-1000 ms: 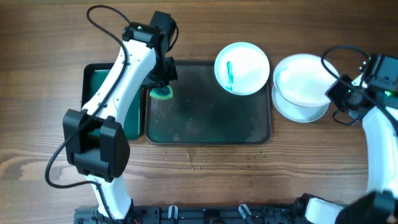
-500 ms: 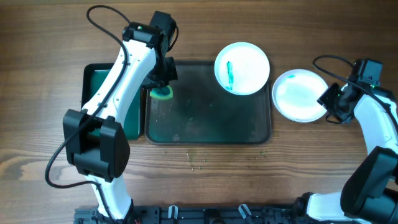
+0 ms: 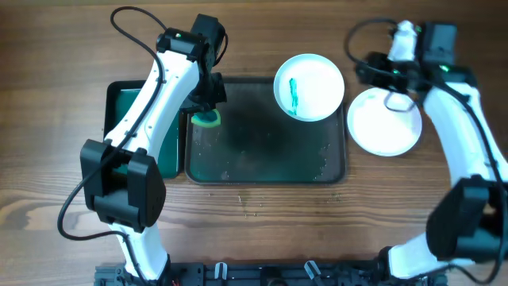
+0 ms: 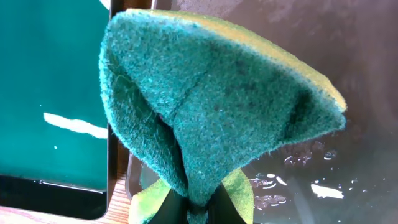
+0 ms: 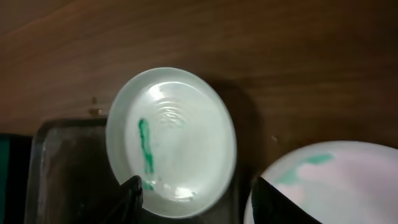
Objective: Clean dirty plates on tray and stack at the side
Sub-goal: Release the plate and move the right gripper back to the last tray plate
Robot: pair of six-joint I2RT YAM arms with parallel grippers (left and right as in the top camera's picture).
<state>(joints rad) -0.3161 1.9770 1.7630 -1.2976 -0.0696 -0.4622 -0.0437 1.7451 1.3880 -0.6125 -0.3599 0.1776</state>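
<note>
A white plate [image 3: 309,86] with a green streak sits at the back right corner of the dark tray [image 3: 266,171]; the right wrist view shows the plate [image 5: 171,140] too. My left gripper [image 3: 207,114] is at the tray's back left, shut on a green and yellow sponge [image 4: 217,106] that folds between its fingers [image 4: 217,208]. My right gripper [image 3: 367,73] hovers open just right of the streaked plate, with nothing between its fingers [image 5: 132,198]. A second white plate [image 3: 385,123] with a faint green smear lies on the table right of the tray.
A green tub [image 3: 127,119] stands against the tray's left side. The tray floor is wet, with droplets [image 4: 323,186] on it. Crumbs lie on the wood in front of the tray [image 3: 254,208]. Cables arc over both arms.
My right gripper has opened and let go of the white plate, which now rests right of the tray. That arm has swung back and left to the streaked plate. The left arm has not moved.
</note>
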